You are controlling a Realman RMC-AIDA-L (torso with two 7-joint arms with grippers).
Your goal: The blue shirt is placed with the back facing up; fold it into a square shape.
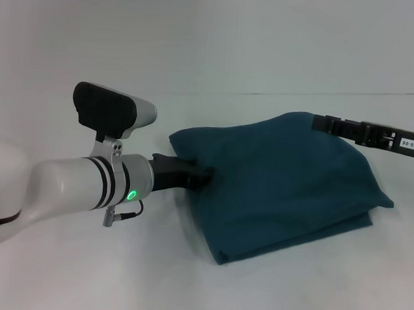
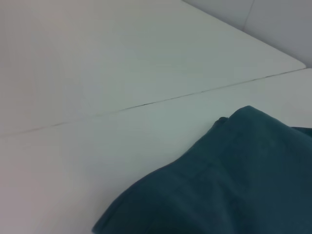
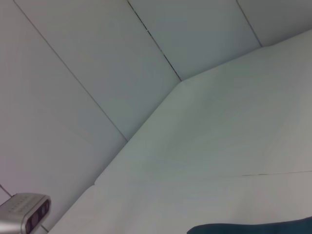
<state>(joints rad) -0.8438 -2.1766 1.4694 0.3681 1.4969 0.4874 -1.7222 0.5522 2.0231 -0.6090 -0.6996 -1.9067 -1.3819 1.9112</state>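
Two arms reach in toward one cloth, so look from left to right. On the left you see your left arm [image 1: 65, 181], fat and white, with a green light [image 1: 131, 195] glowing on its wrist. Its black left claw [image 1: 204, 174] pokes into the left side of the blue shirt [image 1: 283, 181], from on top. You cannot make out the tips against the cloth, so you cannot tell if that claw is spread or pinching.

In the middle lies the blue shirt, folded into a thick, puffy bundle on the white counter [image 1: 200, 42]. You see only plain blue cloth. Layers show along its near edge, one on top of the other. The left wrist view shows a folded edge of the shirt [image 2: 234, 175] lying on the counter [image 2: 97, 97].

On the right, your right arm [image 1: 398, 141] is thin and black. The right claw [image 1: 316, 122] hovers above the far right corner of the shirt. You cannot tell if it is spread or shut either. The right wrist view shows mostly counter [image 3: 219, 136] and just a strip of the shirt [image 3: 253, 228].
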